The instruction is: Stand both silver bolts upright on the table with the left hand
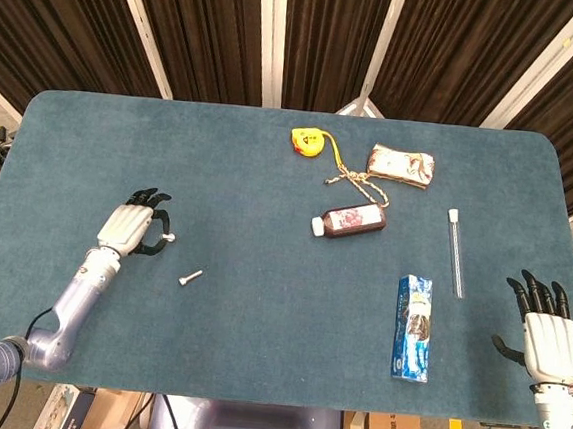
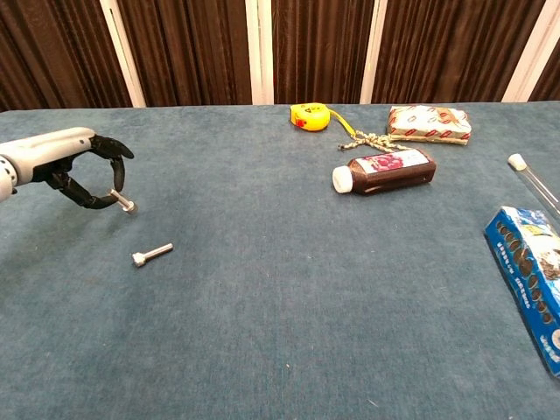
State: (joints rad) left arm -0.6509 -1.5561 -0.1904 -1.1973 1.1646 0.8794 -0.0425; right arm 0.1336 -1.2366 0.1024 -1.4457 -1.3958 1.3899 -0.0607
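At the left of the head view, the left hand [image 1: 130,229] is pinching one silver bolt [image 2: 123,203] between thumb and fingertip, its head poking out lower right, the shank tilting rather than standing. The second bolt [image 2: 152,255] is lying flat just below and right of that hand, long axis running lower left to upper right. Far right, the right hand [image 1: 548,328] is resting spread, holding nothing, well apart from both.

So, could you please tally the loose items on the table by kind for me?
Silver bolts: 2, one held in the left hand at, one lying at
Tape measure: 1
Rope: 1
Snack packet: 1
Brown bottle: 1
Test tube: 1
Blue box: 1
Total: 8
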